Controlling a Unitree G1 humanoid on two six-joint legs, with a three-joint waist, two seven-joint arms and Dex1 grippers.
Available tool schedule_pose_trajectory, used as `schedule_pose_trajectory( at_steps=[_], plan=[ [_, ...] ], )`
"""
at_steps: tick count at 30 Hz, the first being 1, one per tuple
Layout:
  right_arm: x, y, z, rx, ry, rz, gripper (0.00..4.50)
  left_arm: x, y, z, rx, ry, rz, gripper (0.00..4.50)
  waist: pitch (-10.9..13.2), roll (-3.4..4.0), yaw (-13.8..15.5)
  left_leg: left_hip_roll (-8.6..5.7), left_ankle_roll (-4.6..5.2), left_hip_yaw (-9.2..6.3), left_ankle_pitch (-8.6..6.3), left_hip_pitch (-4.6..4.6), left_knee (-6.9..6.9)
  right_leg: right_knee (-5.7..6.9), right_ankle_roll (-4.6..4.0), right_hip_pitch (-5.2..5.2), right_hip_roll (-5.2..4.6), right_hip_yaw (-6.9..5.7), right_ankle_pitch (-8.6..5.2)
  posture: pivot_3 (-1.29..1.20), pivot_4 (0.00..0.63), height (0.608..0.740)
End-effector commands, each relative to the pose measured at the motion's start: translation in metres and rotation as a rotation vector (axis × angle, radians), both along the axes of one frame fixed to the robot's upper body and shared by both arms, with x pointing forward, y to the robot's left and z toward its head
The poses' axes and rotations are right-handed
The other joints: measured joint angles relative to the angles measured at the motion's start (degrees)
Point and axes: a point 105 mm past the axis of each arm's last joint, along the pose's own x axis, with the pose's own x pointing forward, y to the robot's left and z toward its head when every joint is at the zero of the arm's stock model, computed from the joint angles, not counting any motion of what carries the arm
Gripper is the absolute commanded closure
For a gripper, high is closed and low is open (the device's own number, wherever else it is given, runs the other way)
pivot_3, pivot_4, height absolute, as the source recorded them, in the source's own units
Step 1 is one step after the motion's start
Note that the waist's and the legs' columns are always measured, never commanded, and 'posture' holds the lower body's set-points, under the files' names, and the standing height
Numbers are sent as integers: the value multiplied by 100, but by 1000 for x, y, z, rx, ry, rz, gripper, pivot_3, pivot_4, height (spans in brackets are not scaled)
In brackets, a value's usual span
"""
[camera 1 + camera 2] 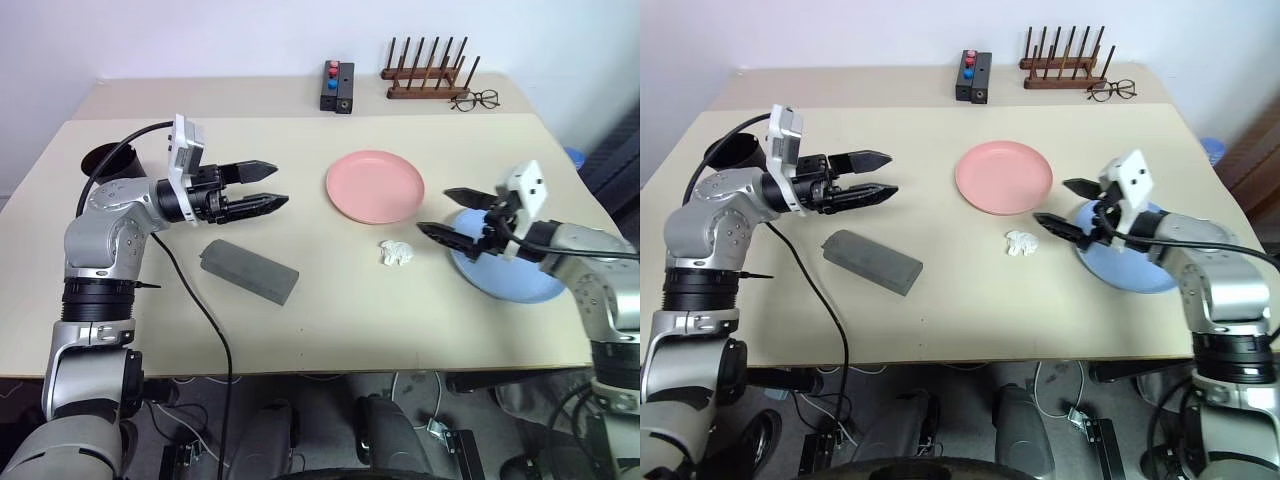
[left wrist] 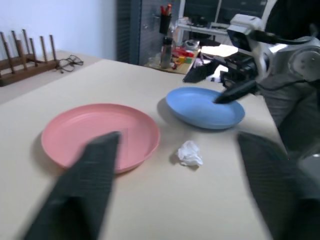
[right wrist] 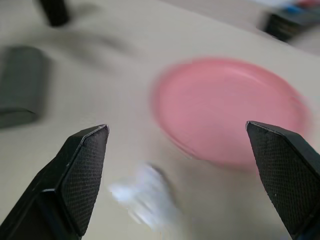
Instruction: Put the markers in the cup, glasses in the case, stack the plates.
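My left gripper (image 1: pixel 280 186) hangs open and empty above the table, pointing toward the pink plate (image 1: pixel 375 186). The grey case (image 1: pixel 248 270) lies shut on the table just below it. The black cup (image 1: pixel 105 160) stands behind my left arm, partly hidden, and its inside cannot be seen. My right gripper (image 1: pixel 434 210) is open and empty over the left edge of the light blue plate (image 1: pixel 510 280), which lies apart from the pink one. No markers are in view on the table.
A crumpled white scrap (image 1: pixel 397 253) lies between the two plates. At the table's far edge stand a wooden peg rack (image 1: pixel 428 75), thin wire-framed spectacles (image 1: pixel 475 99) and a black box with red and blue buttons (image 1: pixel 337 87). A black cable trails from my left arm.
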Motion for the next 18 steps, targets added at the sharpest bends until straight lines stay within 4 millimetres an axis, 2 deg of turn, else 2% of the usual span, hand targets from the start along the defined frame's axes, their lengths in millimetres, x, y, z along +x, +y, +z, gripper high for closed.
schedule_pose_trajectory(
  at_steps=[1,5,10,13,18],
  plan=[
    [-10,-10,8,-11,7,-34,0,-5,0,11,-24,-31,-34,63,0,0,-8,0,5,-1,-3,0,0,2,0,0,0,0,0,0,150,740],
    [-34,-16,-3,-83,73,-35,0,-16,-2,1,24,36,-119,63,0,1,-9,3,26,-2,-14,2,-1,6,0,0,3,0,0,0,150,740],
    [-42,-19,-19,-133,130,-56,0,-19,-3,-1,39,29,-153,63,0,1,-12,2,30,-3,-14,10,3,4,1,12,4,0,0,0,150,740],
    [-41,-30,-49,-259,180,-115,0,-22,-4,-2,51,-4,-165,63,0,0,-8,2,30,-4,-14,14,3,4,1,16,5,0,0,0,150,740],
    [-42,-52,-80,-325,285,-187,0,-24,2,-1,63,-34,-162,63,0,1,-8,1,29,-2,-13,14,3,3,1,16,3,1,0,0,150,740]
  ],
)
